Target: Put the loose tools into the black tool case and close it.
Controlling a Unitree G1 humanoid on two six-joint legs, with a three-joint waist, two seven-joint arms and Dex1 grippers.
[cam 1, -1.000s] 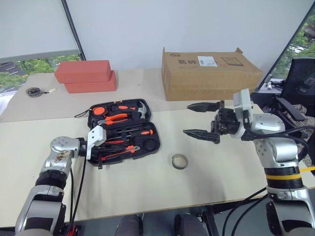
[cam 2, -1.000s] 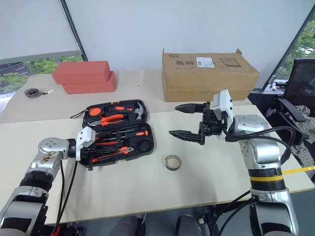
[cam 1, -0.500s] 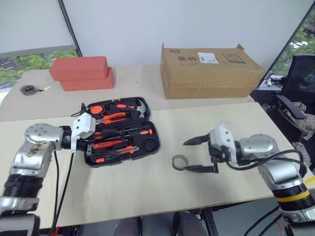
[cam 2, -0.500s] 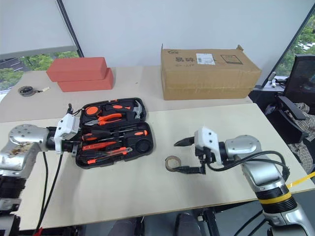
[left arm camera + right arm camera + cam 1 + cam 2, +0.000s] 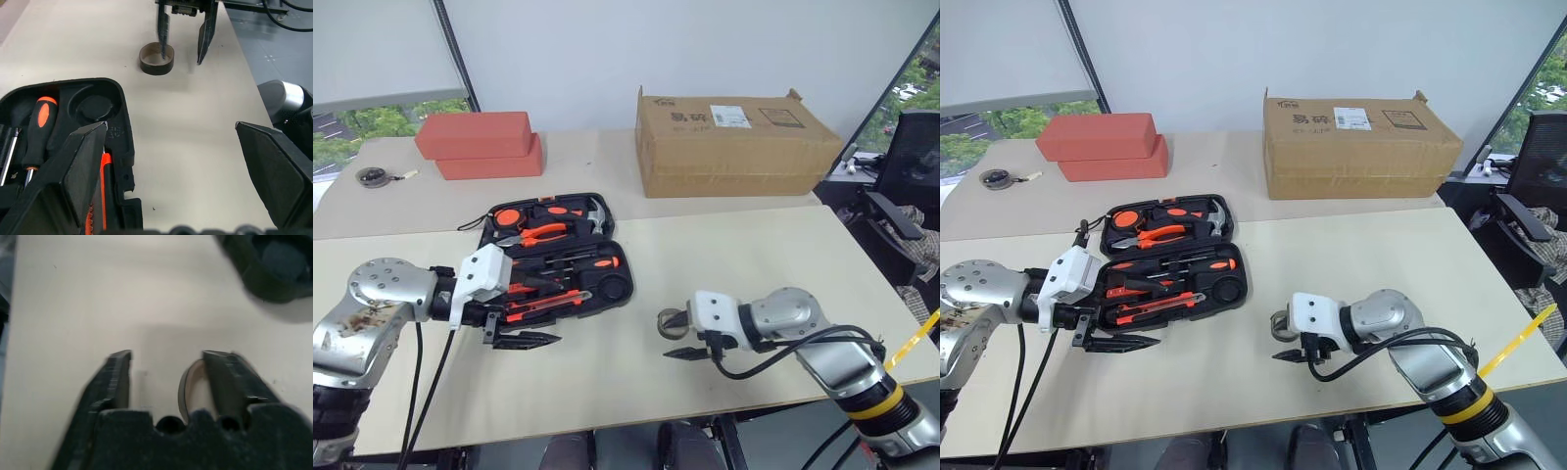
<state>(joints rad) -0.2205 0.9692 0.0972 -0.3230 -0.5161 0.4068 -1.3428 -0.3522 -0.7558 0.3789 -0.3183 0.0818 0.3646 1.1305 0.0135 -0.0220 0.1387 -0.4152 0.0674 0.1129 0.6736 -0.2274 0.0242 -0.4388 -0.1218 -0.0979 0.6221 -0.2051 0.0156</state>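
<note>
Now the right gripper (image 5: 185, 33), half-open, straddles the tape roll's (image 5: 156, 58) wall at the case's (image 5: 558, 250) four o'clock; squeeze squarely.

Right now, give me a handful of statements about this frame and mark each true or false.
1. The black tool case lies open on the table. True.
2. The right gripper has one finger inside the tape ring. True: one finger is in the ring, the other outside it.
3. The left gripper is clamped on a screwdriver. False: its jaws are wide open and hold nothing, next to the near edge of the case.
4. The cardboard box sits on top of the red bricks. False: they stand apart at the back of the table, the bricks to the left.
5. The round recess at the case's near right corner holds a tape roll. False: it is empty.
</note>
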